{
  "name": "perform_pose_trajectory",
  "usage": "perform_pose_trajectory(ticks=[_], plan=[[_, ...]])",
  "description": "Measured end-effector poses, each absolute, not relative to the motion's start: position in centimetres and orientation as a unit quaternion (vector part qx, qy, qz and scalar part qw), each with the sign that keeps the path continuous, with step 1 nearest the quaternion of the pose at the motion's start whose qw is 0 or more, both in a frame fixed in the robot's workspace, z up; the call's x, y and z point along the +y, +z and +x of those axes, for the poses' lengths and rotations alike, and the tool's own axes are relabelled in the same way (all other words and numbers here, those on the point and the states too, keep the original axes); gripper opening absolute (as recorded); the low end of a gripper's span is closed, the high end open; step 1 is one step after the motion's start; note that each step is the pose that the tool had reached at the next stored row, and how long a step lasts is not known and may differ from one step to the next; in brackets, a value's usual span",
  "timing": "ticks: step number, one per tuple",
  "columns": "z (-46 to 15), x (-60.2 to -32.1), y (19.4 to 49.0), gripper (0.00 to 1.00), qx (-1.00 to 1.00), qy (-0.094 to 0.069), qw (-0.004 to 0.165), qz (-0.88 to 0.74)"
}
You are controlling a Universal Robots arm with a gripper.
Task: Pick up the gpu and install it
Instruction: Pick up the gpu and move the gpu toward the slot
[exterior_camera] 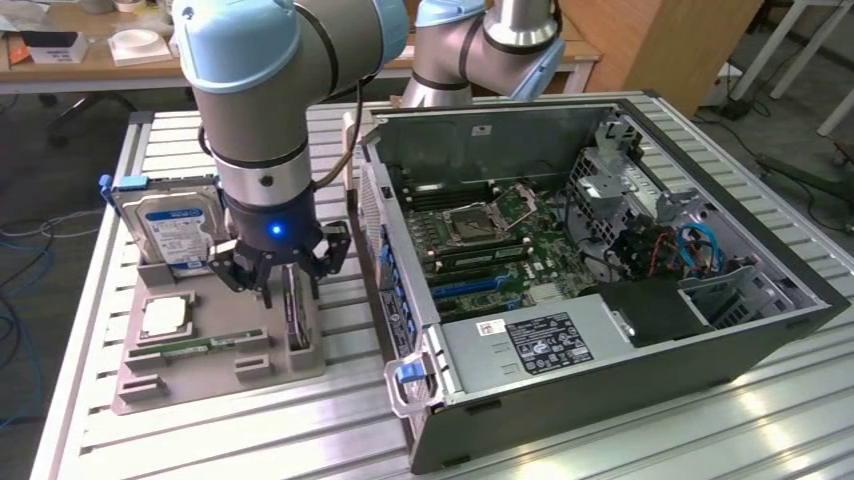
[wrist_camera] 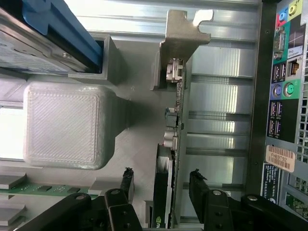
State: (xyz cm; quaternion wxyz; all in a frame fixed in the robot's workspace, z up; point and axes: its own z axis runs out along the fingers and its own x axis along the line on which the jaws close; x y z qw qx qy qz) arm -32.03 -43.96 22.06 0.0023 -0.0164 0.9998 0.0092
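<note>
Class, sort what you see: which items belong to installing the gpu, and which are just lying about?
For the job: gpu, open gripper straddling it, computer case.
Lying about: hard drive, memory stick, processor chip.

2 arms [exterior_camera: 260, 120]. 1 gripper [exterior_camera: 287, 285] with 2 fingers [wrist_camera: 126, 180]. 1 gpu [exterior_camera: 296, 318]. 1 hard drive [exterior_camera: 171, 232]. 1 CPU chip [exterior_camera: 163, 318]. 1 memory stick [exterior_camera: 200, 345]. 1 grey holder [exterior_camera: 174, 385] carrying those four parts. 1 open PC case [exterior_camera: 747, 340], with 1 motherboard [exterior_camera: 494, 250] and 1 power supply [exterior_camera: 534, 345] inside. 1 orange label [wrist_camera: 280, 157] on the case back. 1 slatted table [exterior_camera: 667, 430].
</note>
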Motion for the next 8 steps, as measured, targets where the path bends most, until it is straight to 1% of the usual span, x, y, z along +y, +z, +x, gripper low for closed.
perform_pose_trajectory(ticks=[1,2,6,8], plan=[[-32.03,-43.95,22.06,0.57,1.000,0.009,0.002,-0.016],[-32.03,-43.96,22.06,0.51,1.000,0.009,0.002,-0.016],[-32.03,-43.96,22.06,0.51,1.000,0.009,0.002,-0.016],[-32.03,-43.96,22.06,0.49,1.000,0.009,0.002,-0.016]])
